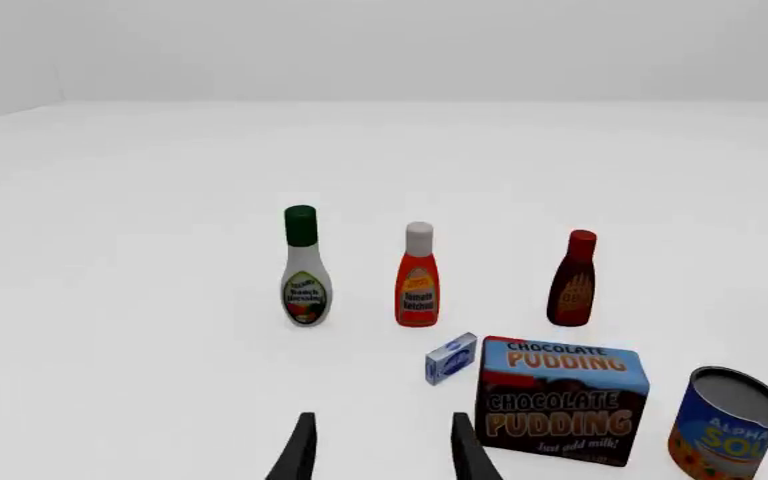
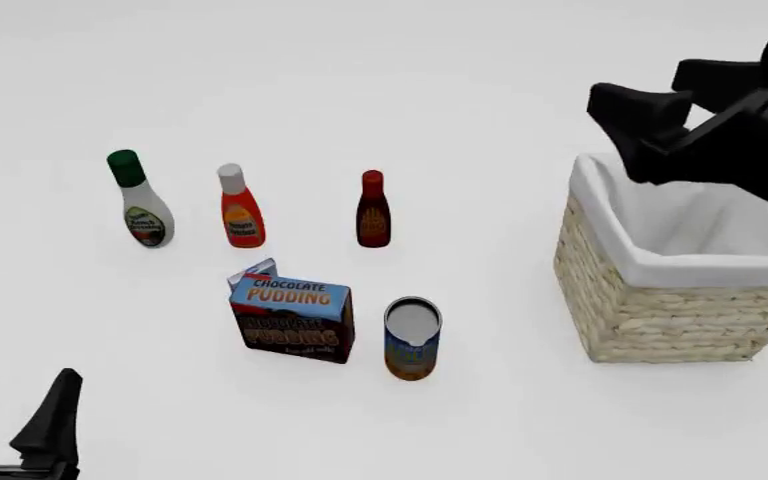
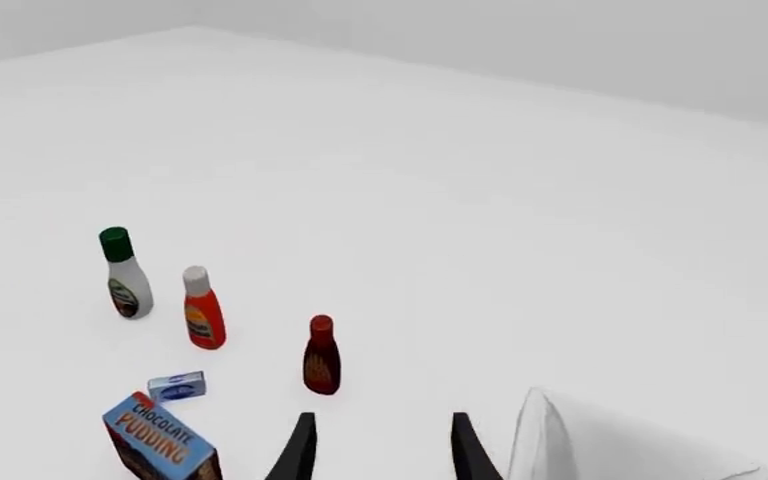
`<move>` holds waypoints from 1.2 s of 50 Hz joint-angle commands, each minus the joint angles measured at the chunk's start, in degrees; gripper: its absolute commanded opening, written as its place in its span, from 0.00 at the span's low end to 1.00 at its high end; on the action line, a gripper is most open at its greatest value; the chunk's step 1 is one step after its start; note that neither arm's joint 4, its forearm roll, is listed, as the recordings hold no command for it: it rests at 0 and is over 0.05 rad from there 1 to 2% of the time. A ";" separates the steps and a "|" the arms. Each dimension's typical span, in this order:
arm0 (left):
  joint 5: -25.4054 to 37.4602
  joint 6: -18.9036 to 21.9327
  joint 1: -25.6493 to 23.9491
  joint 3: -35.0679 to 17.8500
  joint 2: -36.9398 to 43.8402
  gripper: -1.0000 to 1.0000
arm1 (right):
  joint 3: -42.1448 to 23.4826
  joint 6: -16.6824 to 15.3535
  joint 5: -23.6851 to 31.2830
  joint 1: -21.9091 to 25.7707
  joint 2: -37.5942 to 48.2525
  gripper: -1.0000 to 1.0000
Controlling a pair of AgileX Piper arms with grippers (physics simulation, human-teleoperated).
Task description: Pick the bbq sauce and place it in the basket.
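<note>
The bbq sauce [image 2: 372,208] stands upright on the bench [image 2: 398,90], the rightmost of a row of three bottles, with the orange-red bottle [image 2: 240,207] to its left and the white bottle with a green cap [image 2: 140,200] further left again. Nothing touches it, so the task looks not yet begun: the pick, the carry and the drop into the basket [image 2: 624,310] are all left to do. In front of the sauce sit a chocolate pudding box [image 2: 292,317], with a small blue box [image 2: 252,273] just behind it, and a soup can [image 2: 412,338]; the basket stands well apart to the right, its white lining [image 2: 678,262] showing and, as far as can be seen, with nothing inside. The right gripper [image 3: 376,445] hangs above the basket's far side, fingers spread and holding nothing, with the sauce ahead of it and to the left. The left gripper [image 2: 17,410] waits low at the near left corner, also open and bare, well away from the sauce. The right arm seems the handier one for the reach.
</note>
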 commanded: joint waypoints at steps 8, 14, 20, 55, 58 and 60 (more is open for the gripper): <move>0.00 0.00 0.00 0.00 0.00 1.00 | -10.19 2.49 2.53 5.11 11.06 1.00; 0.00 0.00 0.00 0.00 0.00 1.00 | -12.95 3.03 4.17 6.47 14.19 1.00; 0.00 0.00 0.00 0.00 0.00 1.00 | -13.82 2.64 4.22 7.06 17.05 1.00; 0.00 0.00 0.00 0.00 0.00 1.00 | -27.85 2.09 7.10 7.80 36.51 1.00; 0.00 0.00 0.00 0.00 0.00 1.00 | -29.24 2.77 7.08 7.87 38.46 1.00; 0.00 0.00 0.00 0.00 0.00 1.00 | -29.64 2.85 6.95 7.82 39.03 1.00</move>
